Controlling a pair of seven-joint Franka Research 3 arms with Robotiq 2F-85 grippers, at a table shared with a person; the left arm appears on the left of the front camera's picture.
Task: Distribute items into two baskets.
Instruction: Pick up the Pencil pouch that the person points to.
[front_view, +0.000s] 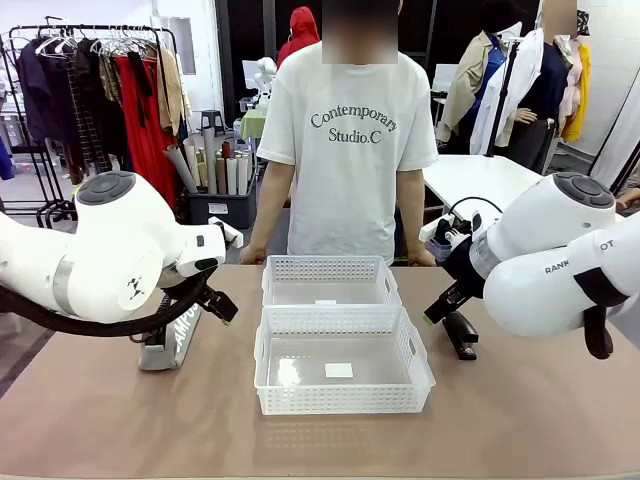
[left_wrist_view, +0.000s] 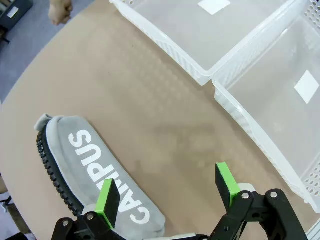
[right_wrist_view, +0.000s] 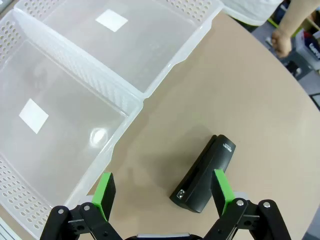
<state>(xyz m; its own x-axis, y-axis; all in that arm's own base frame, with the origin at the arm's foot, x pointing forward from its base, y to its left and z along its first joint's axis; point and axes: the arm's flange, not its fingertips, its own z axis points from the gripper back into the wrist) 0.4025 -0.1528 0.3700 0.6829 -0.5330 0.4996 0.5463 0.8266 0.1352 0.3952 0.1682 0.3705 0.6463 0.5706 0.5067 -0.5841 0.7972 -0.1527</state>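
Both jaws are wide open and hold nothing: left gripper (left_wrist_view: 167, 190) sits above the pouch (left_wrist_view: 95, 170) end, right gripper (right_wrist_view: 162, 190) above the stapler (right_wrist_view: 202, 175). In the front view the pouch is at 9 o'clock of the baskets (front_view: 340, 398) and the stapler at 3 o'clock. The left wrist view gives the full CAMPUS print, which the arm partly hides from the front.

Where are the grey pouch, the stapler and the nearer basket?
grey pouch (left_wrist_view: 97, 170), left wrist view, on its lettered side.
stapler (right_wrist_view: 202, 171), right wrist view, its black top.
nearer basket (front_view: 340, 398), front view, front wall.

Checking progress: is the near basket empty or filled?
Empty. The near basket shows only a bare floor with a white label; pouch and stapler lie outside it.
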